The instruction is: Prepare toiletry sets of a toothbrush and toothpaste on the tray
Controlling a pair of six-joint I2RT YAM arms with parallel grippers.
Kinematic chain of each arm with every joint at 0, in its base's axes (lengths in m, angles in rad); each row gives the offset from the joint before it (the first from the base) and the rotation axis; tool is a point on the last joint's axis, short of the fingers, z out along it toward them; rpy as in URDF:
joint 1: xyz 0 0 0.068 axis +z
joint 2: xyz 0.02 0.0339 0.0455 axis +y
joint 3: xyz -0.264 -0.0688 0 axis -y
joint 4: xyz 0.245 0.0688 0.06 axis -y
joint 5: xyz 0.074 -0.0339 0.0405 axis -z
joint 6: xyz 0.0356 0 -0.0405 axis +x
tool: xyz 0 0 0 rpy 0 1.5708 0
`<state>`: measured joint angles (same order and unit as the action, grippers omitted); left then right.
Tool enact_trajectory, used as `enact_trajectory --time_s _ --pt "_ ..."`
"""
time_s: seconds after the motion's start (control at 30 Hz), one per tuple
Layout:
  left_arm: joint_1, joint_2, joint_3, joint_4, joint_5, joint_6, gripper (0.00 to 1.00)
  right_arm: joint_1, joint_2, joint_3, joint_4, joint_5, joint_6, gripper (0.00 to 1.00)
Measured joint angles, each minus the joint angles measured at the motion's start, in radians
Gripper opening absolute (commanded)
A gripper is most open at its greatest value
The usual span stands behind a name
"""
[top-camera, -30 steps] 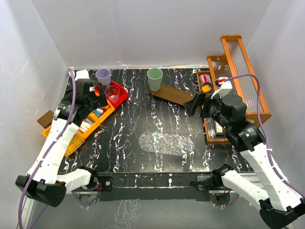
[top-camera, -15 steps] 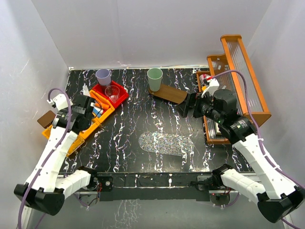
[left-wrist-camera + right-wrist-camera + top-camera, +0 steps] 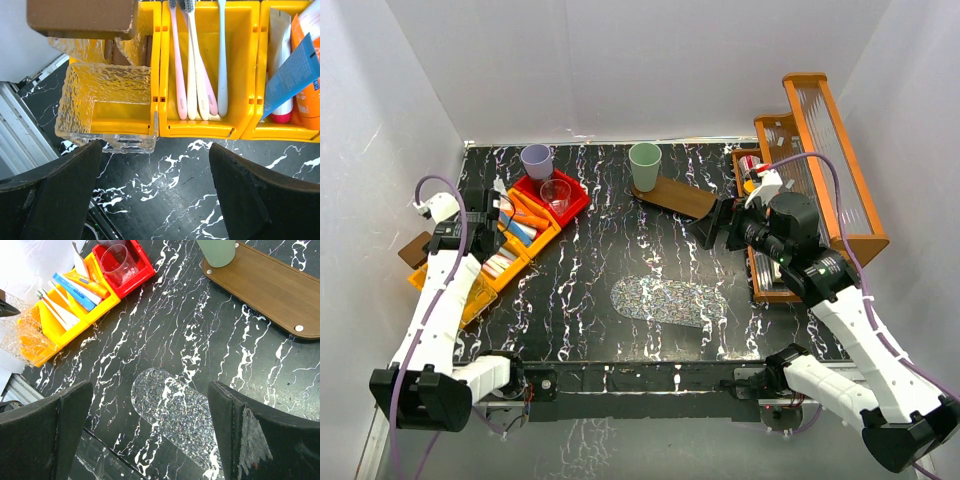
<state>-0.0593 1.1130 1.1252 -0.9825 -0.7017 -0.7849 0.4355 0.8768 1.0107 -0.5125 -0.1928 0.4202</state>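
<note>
At the left edge of the table, the left gripper [image 3: 155, 167] hangs over the yellow bins [image 3: 200, 131], its fingers spread wide with nothing between them. The toothbrushes [image 3: 197, 60] lie just ahead of it in the middle compartment, handle ends nearest. Their length runs straight away from the claw, square across its closing line, so I'd say a short reach forward puts them in the gap. The blue tube [image 3: 292, 75] sits in the next compartment along. Mid-table, the wooden tray [image 3: 685, 200] carries only a green cup [image 3: 644, 160]. The right gripper [image 3: 715, 228], likewise spread and empty, is well apart from the bins.
</note>
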Motion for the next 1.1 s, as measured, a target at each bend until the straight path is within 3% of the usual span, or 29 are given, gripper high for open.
enact_trajectory --time_s 0.2,0.33,0.53,0.73,0.9,1.1 --pt "0.047 0.053 -0.007 0.028 0.04 0.056 0.83 0.0 0.0 -0.007 0.007 0.001 0.0 0.98" --pt "0.057 0.035 -0.008 0.006 0.047 0.018 0.89 0.0 0.007 -0.008 0.008 0.003 -0.006 0.98" --pt "0.103 0.004 0.023 -0.122 0.011 -0.242 0.95 0.0 0.05 -0.006 0.006 -0.01 -0.026 0.98" --pt "0.212 0.05 0.055 -0.281 -0.003 -0.574 0.91 0.0 0.143 0.019 -0.016 -0.042 -0.033 0.98" --pt "0.279 -0.014 -0.009 -0.264 0.034 -0.695 0.83 0.0 0.16 0.024 -0.018 -0.079 -0.019 0.98" --pt "0.36 -0.019 -0.06 -0.207 0.094 -0.723 0.76 0.0 0.16 0.024 -0.017 -0.113 0.006 0.98"
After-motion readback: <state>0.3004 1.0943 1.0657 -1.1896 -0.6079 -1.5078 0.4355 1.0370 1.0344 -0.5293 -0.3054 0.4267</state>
